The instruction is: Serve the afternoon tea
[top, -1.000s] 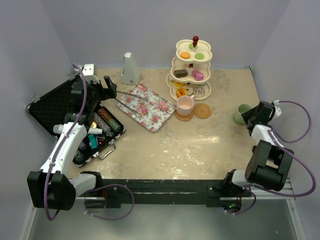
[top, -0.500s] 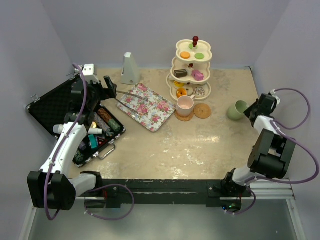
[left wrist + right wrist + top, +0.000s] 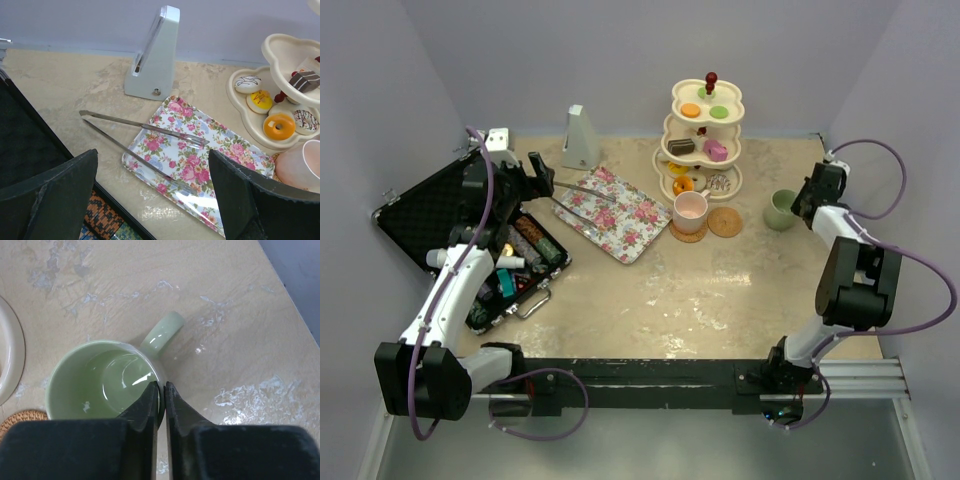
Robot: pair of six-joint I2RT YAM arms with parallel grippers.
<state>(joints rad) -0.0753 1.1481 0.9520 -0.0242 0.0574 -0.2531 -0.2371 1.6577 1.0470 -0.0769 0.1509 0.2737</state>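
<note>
Arms apart: left tool [image 3: 542,180] wide open, right tool [image 3: 160,387] pinched on a green mug [image 3: 100,385].
The left arm [image 3: 450,290] rises from the counter's [image 3: 720,300] near left corner and reaches toward the far left corner, its fingers [image 3: 55,190] spread far apart. The right arm [image 3: 850,280] runs along the right edge toward the far right corner, its tool closed on the mug's rim, one finger inside and one outside.
</note>
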